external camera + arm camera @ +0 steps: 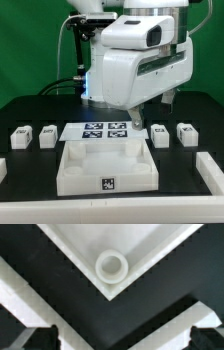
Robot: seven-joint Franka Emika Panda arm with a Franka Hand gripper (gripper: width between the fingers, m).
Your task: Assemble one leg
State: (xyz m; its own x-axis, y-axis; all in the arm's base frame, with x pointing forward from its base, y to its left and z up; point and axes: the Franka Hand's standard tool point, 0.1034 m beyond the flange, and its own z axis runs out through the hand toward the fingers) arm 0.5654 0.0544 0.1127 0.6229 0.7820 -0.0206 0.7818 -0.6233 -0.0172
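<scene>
Four small white tagged legs stand in a row on the black table: two at the exterior view's left (22, 133) (47, 133) and two at its right (159, 133) (186, 131). The large white square tray-like part (70, 172) lies in front of them. My gripper (150, 112) hangs above the tray's near right corner, apart from every leg. In the wrist view the gripper (120, 339) is open and empty. Its dark fingertips (35, 339) stand wide on either side of the tray's corner hole (110, 266). No leg shows in the wrist view.
The marker board (105, 130) lies flat behind the tray, between the two pairs of legs. White pieces sit at the exterior view's left edge (2, 168) and right edge (210, 170). The arm's bulky white body hides the table's back middle.
</scene>
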